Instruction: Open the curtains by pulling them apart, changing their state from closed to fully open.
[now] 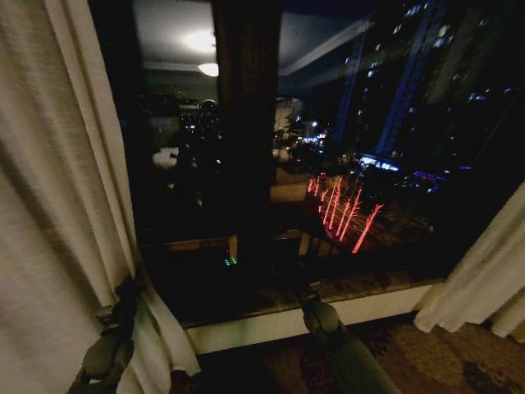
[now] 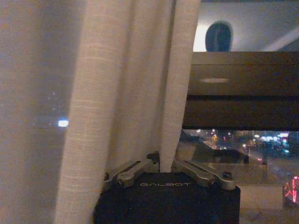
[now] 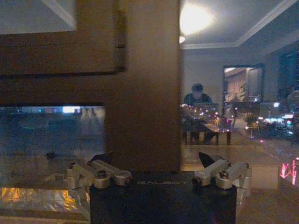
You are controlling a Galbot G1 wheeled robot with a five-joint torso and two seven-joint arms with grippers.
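Low at the left end of the window sill [image 1: 271, 322], the left pincer [image 1: 127, 289] is pinching the inner hem of the left curtain panel [image 1: 49, 222]; in the left wrist view its fingers [image 2: 140, 167] are sitting narrow with the fold of cloth [image 2: 135, 84] running down between them. Near the sill's middle, the right pincer [image 1: 310, 294] is standing with jaws wide and nothing in them, facing the dark window frame [image 3: 142, 84]. At the right end of the sill the right curtain panel [image 1: 484, 279] is hanging drawn aside. The fabric looks light, limp and loosely woven, so it should slide easily but slip or snag; gathering several pleats at the hem seems the surest hold.
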